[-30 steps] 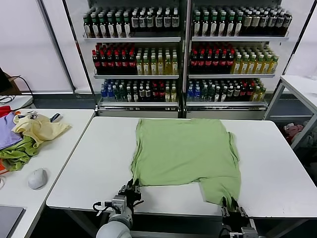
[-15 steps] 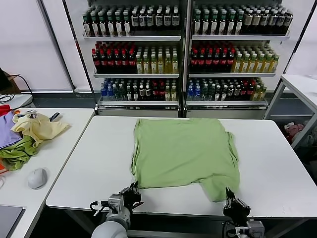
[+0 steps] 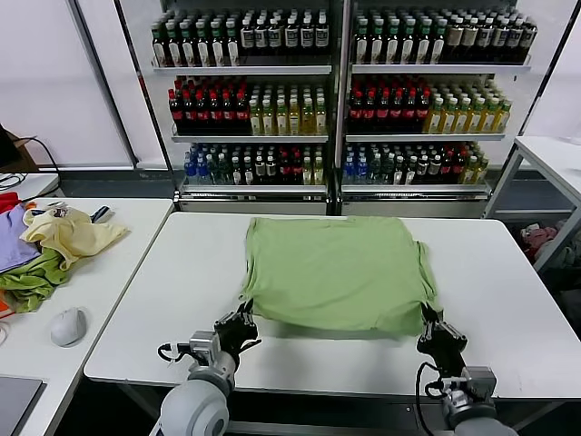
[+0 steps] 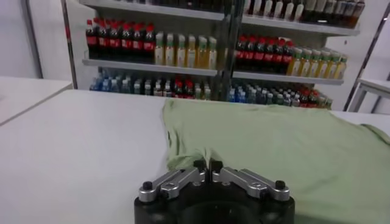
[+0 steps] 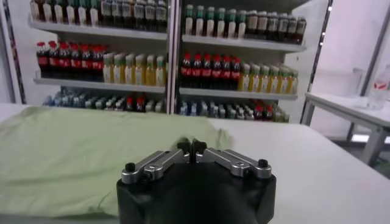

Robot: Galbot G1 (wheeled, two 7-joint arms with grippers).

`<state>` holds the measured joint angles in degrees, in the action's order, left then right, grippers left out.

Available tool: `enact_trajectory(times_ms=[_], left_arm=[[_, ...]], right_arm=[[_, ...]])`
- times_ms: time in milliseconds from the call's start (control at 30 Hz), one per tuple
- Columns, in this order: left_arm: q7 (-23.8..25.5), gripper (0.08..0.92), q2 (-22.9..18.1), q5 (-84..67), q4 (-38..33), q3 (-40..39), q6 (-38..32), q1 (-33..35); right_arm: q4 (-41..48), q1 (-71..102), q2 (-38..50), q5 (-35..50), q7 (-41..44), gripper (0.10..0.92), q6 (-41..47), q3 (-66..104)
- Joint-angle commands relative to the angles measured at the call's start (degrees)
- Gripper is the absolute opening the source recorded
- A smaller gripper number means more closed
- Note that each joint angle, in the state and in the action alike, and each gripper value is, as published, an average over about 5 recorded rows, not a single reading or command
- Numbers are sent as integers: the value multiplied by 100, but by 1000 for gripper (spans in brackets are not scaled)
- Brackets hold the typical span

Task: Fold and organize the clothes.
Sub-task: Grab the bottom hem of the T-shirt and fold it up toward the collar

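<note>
Light sage-green shirt (image 3: 338, 272) spread on the white tabletop (image 3: 172, 300), plain side up, its far edge toward the drink shelves (image 3: 340, 100). The near hem is raised off the tabletop at both front corners. Left hand (image 3: 243, 320), at the shirt's near left corner: fingers together, clamped on a pinch of hem, as the left wrist view confirms (image 4: 207, 165), with fabric bunched directly at the fingertips. Right hand (image 3: 432, 323), at the near right corner: fingers likewise closed on the shirt's edge; in the right wrist view (image 5: 191, 146) the green cloth (image 5: 67, 155) meets the fingertips. A short sleeve (image 3: 423, 263) projects at the shirt's right side. On the adjacent tabletop to the robot's left lie a pale yellow garment (image 3: 71, 234), a darker green cloth (image 3: 32, 282), a purple cloth (image 3: 11, 243) and a grey mouse (image 3: 69, 326).
</note>
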<state>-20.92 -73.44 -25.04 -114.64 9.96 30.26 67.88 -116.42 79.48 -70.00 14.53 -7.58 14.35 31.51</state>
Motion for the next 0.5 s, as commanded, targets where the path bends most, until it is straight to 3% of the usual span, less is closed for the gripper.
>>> enact_trajectory(times_ms=[33, 500], left_arm=[[7, 101, 31, -11, 587, -31, -29, -652], [76, 101, -38, 919, 1845, -415, -25, -1478]], right_arm=[[493, -719, 155, 91, 16, 117, -49, -69], [1938, -1824, 102, -163, -7, 117, -115, -505]])
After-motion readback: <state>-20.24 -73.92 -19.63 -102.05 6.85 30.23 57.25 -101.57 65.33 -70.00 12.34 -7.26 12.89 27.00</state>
